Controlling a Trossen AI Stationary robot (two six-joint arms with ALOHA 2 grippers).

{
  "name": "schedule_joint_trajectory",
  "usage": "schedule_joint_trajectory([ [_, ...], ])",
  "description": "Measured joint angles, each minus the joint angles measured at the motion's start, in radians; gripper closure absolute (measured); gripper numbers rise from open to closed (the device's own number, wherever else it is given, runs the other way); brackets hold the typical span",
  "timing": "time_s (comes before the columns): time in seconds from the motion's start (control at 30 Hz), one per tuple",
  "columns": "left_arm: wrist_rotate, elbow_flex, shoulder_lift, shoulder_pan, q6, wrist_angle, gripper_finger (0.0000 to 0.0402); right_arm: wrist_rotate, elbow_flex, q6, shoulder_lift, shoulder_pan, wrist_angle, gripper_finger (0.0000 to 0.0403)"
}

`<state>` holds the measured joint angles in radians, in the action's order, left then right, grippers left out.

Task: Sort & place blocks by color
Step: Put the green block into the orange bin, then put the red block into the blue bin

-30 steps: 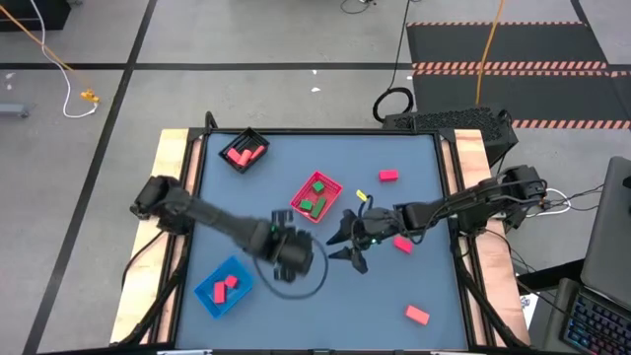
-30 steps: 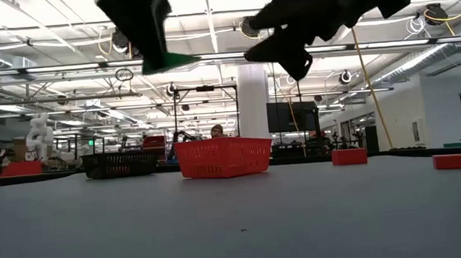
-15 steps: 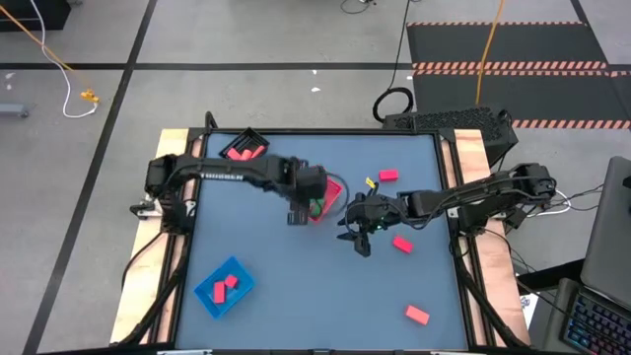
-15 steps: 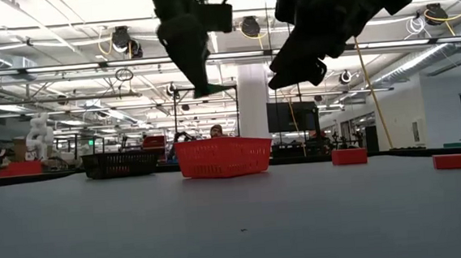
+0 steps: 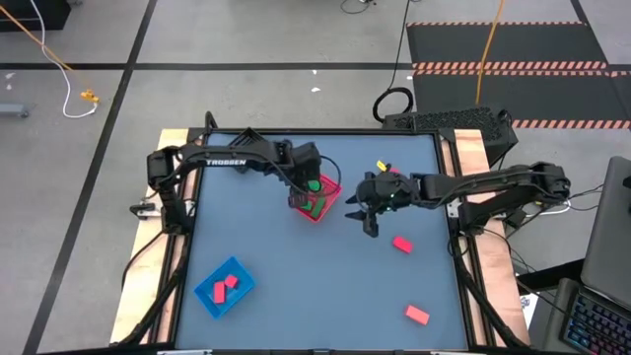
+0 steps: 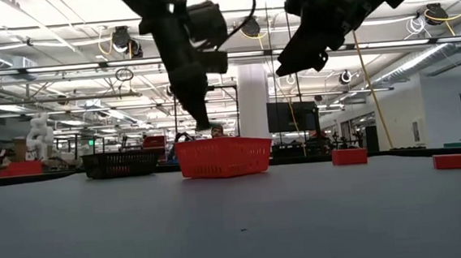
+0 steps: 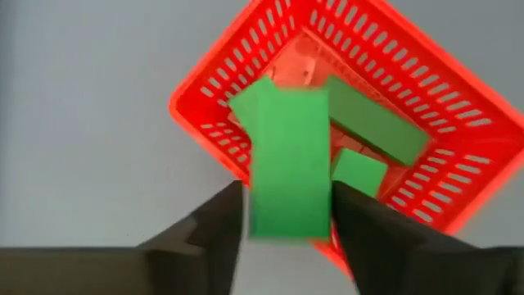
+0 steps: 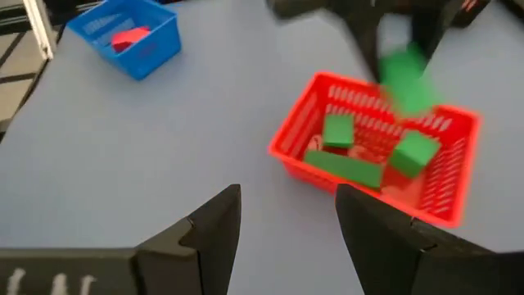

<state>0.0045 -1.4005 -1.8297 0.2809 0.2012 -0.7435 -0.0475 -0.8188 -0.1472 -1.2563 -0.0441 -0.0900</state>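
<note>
We see the left end effector releasing a green block, hovering over the red tray at frame centre; three green blocks lie inside. Right end effector, fingers spread, empty, just right of the tray above the tabletop.

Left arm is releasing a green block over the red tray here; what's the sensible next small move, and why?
Probably open the left gripper and drop the green block. It is above the red tray, which already holds other green blocks. The right gripper waits open beside the tray.
</note>
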Motion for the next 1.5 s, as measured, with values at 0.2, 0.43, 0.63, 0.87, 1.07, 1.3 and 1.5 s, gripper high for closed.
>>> schedule_joint_trajectory([
  [0.2,-0.001,0.054,0.0,0.007,0.0,0.124,0.0111,0.056,0.0,0.014,0.043,-0.04,0.004,0.0206],
  [0.43,-0.004,0.002,0.0,-0.021,-0.059,0.061,0.007,0.077,0.018,-0.007,0.047,-0.047,0.004,0.0206],
  [0.63,0.008,0.011,0.085,-0.057,-0.062,-0.068,0.0067,0.073,0.087,-0.081,0.046,-0.047,0.0,0.0206],
  [0.87,0.086,0.182,0.301,-0.082,-0.094,0.149,0.0067,0.074,0.185,-0.046,0.047,-0.047,0.073,0.0206],
  [1.07,0.111,0.42,0.506,-0.103,-0.142,0.499,0.0067,0.076,0.309,0.0,0.047,-0.048,0.408,0.0206],
  [1.3,0.068,0.624,0.62,-0.158,-0.216,0.721,0.0066,0.113,0.288,-0.065,0.051,-0.019,0.239,0.0206],
  [1.5,0.015,0.743,0.632,-0.204,-0.233,0.856,0.0066,0.174,0.124,-0.191,0.046,0.057,-0.359,0.0206],
])
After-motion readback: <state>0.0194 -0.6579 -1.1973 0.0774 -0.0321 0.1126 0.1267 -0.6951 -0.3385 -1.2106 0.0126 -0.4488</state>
